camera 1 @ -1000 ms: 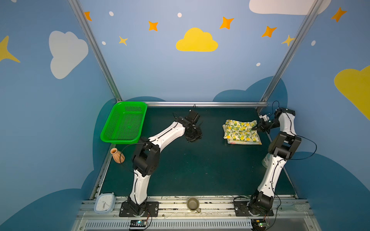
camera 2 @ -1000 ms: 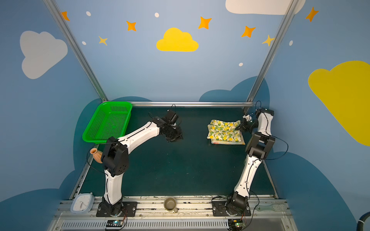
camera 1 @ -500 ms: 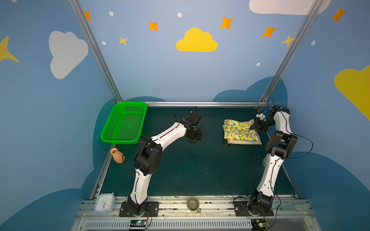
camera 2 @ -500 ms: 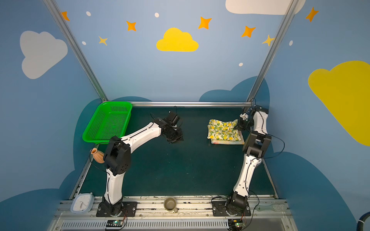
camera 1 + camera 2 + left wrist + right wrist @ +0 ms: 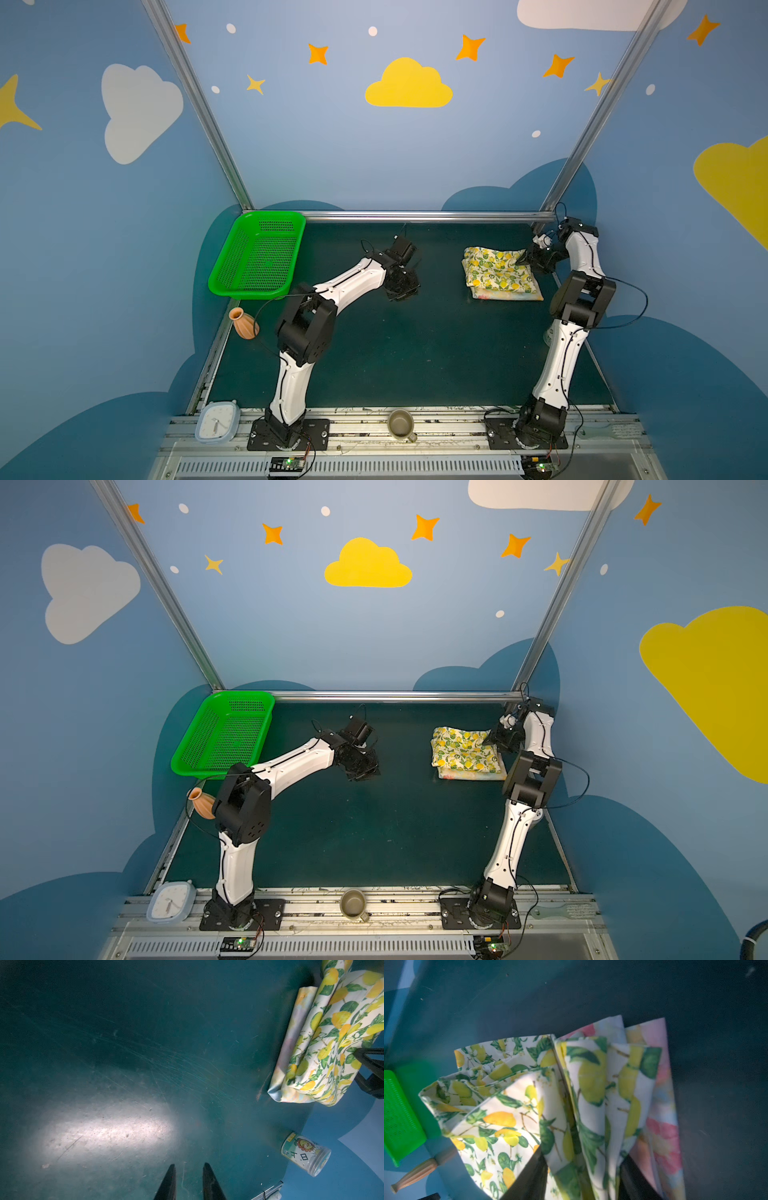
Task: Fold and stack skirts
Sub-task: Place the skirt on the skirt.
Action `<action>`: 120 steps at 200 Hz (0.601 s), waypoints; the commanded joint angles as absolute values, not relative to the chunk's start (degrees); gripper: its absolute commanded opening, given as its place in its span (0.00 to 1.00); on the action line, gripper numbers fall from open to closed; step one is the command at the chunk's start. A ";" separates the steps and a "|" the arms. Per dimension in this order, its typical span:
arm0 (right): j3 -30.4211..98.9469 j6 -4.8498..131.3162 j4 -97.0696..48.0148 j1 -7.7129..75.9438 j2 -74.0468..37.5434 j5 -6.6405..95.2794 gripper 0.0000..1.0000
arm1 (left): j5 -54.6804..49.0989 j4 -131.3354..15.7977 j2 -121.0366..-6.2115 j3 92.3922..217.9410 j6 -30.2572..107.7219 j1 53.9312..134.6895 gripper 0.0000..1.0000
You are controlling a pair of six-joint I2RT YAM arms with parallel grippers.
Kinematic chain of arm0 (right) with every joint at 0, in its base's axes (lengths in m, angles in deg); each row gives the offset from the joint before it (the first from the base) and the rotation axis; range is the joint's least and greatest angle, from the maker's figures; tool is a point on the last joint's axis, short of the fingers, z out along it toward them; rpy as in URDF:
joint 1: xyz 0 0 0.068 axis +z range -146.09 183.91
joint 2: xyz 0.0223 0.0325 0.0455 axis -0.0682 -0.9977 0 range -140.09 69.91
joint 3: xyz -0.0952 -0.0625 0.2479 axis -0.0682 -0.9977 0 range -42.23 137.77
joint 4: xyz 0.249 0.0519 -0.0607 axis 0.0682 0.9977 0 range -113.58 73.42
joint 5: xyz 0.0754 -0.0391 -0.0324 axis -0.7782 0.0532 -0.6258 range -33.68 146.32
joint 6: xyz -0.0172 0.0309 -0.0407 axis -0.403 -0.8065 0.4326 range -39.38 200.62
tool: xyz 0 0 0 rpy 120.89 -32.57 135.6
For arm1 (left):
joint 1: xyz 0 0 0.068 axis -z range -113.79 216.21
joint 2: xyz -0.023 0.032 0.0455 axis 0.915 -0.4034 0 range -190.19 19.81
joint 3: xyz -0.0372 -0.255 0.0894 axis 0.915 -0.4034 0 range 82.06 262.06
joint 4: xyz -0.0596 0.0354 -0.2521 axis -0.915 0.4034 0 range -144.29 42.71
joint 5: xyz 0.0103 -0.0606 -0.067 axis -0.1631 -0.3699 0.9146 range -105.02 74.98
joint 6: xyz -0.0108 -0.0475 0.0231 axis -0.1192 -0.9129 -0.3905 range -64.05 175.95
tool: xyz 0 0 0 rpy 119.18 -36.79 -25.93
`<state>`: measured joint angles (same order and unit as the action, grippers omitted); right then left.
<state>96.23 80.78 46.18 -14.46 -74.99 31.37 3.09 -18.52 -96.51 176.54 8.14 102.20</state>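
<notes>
The cream lemon-print skirt lies folded on top of the pale yellow skirt with pink flowers at the back right of the dark mat. My right gripper is at the stack's right edge. In the right wrist view its jaws stand apart, with loose folds of the lemon skirt between them and the pink skirt beside them. My left gripper hovers over bare mat at centre, slightly open, holding nothing.
A green mesh basket stands at the back left, with an orange vase in front of it. A clock and a mug sit on the front rail. A printed jar lies on the mat's right side.
The right gripper's jaws have opened at the lemon skirt's edge, and that arm has shifted slightly toward the back. The left arm has barely moved.
</notes>
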 commanded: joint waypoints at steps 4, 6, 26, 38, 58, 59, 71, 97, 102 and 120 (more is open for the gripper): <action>94.70 78.65 45.01 -14.28 -67.38 35.42 0.55 | 0.73 -23.59 -91.08 174.15 8.45 102.25 0.26; 94.51 78.57 44.92 -14.30 -67.02 35.71 0.55 | 0.59 -23.83 -90.78 173.95 8.64 102.25 0.26; 91.80 77.98 43.90 -14.34 -62.81 38.25 0.57 | -1.76 -25.47 -88.24 172.29 9.69 102.07 0.28; 90.03 78.06 43.32 -14.32 -60.20 39.27 0.57 | -2.52 -26.07 -86.87 171.43 10.44 101.59 0.31; 84.10 78.53 40.63 -14.20 -55.65 40.01 0.58 | -4.78 -26.33 -84.64 170.28 11.53 100.40 0.39; 83.87 78.43 40.61 -14.20 -55.45 40.03 0.58 | -4.85 -26.33 -84.54 170.20 11.59 100.31 0.40; 81.24 78.14 40.00 -14.35 -53.51 38.43 0.58 | -5.75 -26.16 -83.32 169.40 12.07 99.26 0.51; 76.49 76.02 39.73 -13.79 -51.12 39.10 0.59 | -7.11 -26.93 -80.25 166.36 13.20 96.50 0.67; 75.78 75.14 40.16 -13.59 -50.54 39.85 0.58 | -7.61 -26.89 -79.59 165.75 13.32 95.89 0.69; 69.40 73.28 37.88 -12.70 -46.81 40.77 0.59 | -8.71 -27.06 -76.73 163.69 14.28 93.48 0.82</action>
<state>75.66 76.54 39.32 -14.02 -50.31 38.84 -5.54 -26.85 -80.29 165.83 12.23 95.99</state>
